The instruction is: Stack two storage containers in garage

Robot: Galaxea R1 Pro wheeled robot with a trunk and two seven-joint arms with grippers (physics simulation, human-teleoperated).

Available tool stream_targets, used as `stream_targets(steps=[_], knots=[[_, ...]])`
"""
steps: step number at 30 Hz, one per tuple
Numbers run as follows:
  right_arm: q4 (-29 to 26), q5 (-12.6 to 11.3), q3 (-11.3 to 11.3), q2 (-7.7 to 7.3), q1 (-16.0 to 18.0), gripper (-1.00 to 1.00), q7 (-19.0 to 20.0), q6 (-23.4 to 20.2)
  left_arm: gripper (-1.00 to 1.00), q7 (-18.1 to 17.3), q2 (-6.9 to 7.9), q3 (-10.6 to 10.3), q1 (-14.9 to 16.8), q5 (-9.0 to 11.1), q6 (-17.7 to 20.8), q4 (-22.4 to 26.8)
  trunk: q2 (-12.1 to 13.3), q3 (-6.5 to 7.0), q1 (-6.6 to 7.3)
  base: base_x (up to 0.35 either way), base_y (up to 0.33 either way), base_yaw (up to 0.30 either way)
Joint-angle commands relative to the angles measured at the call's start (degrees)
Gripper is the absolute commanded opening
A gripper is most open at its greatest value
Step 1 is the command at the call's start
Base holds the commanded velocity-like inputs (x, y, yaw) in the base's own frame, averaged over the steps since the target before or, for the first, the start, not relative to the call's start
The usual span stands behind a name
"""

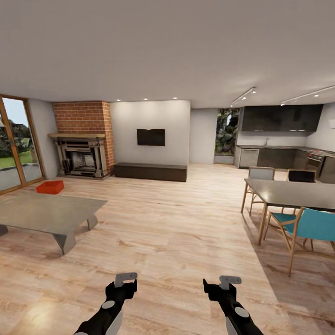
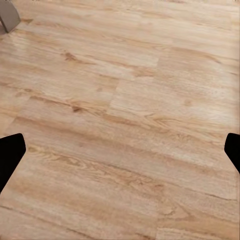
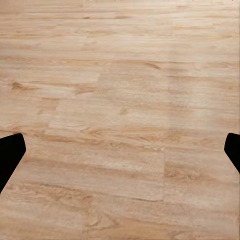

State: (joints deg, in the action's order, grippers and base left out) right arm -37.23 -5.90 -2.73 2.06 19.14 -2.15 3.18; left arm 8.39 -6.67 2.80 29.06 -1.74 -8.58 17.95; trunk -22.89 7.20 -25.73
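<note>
1. One orange-red storage container [image 1: 50, 187] is what you can see in the head view; it sits on the light wood floor [image 1: 177, 223] at the far left of the living room, in front of the brick fireplace [image 1: 83, 139] and near the glass door [image 1: 14, 144].
2. You see a low grey coffee table [image 1: 46, 211] between your arms and that container; the container stands beyond its far edge and does not touch it.
3. Your left end effector [image 1: 125, 278] is low in the head view, above bare floor, and holds nothing. In the left wrist view [image 2: 120, 150] its two fingers sit at opposite edges of the picture, so the fingers are wide apart.
4. Your right end effector [image 1: 230, 280] is beside it at the same height, also above bare floor and with nothing in it. The right wrist view [image 3: 120, 150] shows its fingers spread wide in the same way.
5. On your right side stands a dining table [image 1: 298, 193] with wooden chairs, one with a blue seat [image 1: 311, 223].
6. Far ahead you see a white wall with a dark screen [image 1: 150, 137] and a long low cabinet [image 1: 150, 171] under it; a dark kitchen [image 1: 281, 139] is at the far right.
</note>
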Motion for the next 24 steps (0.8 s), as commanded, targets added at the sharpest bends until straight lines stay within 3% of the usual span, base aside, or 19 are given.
stream_targets(steps=[1,24], knots=[[0.05,-0.6,-0.26,-0.04,0.02,1.0,-0.23,0.25,1.0,0.05,-0.03,0.28,0.03,-0.15,-0.21,-0.07,-0.03,-0.02,-0.05,0.331,0.0,0.0],[0.05,-0.6,-0.26,-0.04,0.02,1.0,-0.23,0.25,1.0,0.05,0.01,0.28,0.03,-0.1,-0.21,-0.07,-0.03,-0.58,-0.05,0.331,0.0,0.0]])
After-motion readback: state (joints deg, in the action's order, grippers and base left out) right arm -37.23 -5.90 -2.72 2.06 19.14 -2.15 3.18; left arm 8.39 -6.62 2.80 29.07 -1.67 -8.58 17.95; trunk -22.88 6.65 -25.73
